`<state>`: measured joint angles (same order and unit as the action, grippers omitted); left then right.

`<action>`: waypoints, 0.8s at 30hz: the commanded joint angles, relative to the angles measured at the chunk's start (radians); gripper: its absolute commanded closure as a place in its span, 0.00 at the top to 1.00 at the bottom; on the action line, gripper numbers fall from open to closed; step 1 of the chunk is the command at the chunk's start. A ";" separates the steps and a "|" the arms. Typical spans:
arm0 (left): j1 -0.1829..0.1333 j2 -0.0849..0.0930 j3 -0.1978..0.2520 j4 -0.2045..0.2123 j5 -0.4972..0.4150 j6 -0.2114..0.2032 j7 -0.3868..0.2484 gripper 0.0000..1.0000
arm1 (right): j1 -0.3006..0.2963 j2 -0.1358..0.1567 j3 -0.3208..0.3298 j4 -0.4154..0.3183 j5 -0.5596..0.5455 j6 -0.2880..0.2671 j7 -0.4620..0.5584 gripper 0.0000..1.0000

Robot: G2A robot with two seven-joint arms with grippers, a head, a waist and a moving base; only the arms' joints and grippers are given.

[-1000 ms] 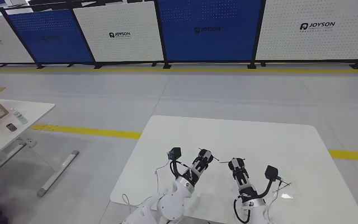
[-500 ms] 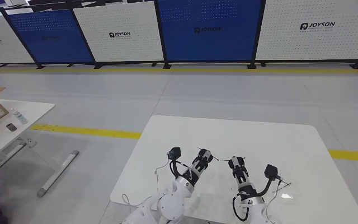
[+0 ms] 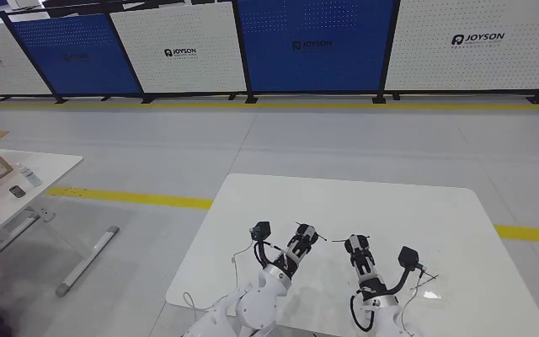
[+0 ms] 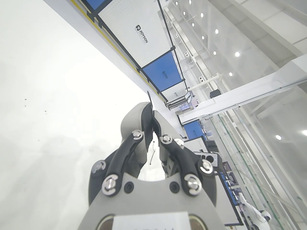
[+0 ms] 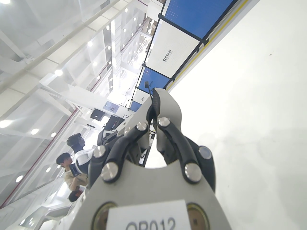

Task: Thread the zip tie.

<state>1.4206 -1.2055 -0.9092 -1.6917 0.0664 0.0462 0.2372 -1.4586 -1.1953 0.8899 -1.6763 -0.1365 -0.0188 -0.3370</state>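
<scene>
My two grippers hover close together over the near part of the white table, each pinching its own thin black zip tie. The left gripper is shut on one zip tie's strap, and a short pointed tip sticks out past the fingertips. The right gripper is shut on a separate zip tie, with the small square head poking out beyond its fingertips. In the top view, short black ends show in the gap between the grippers, which stand apart.
A small pale scrap lies on the table near the right arm. Another table with small items stands at far left. Blue and white panels line the back beyond a yellow floor line.
The left arm has shifted slightly to the left, widening the gap a little. The right arm has barely moved. Both grippers stay shut on their zip ties.
</scene>
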 commanded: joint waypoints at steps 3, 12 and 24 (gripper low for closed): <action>0.000 0.000 0.000 0.000 0.000 0.000 0.000 0.00 | 0.009 -0.011 -0.008 0.010 -0.009 0.018 0.000 0.00; 0.000 0.000 0.000 0.000 0.000 0.000 0.000 0.00 | -0.003 -0.021 0.003 0.012 0.004 -0.009 0.015 0.00; 0.000 0.000 0.000 0.000 0.000 0.000 0.000 0.00 | 0.003 -0.032 0.021 0.023 0.009 0.011 0.046 0.00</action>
<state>1.4206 -1.2055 -0.9092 -1.6917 0.0663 0.0462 0.2372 -1.4578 -1.2258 0.9114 -1.6556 -0.1275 -0.0115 -0.2952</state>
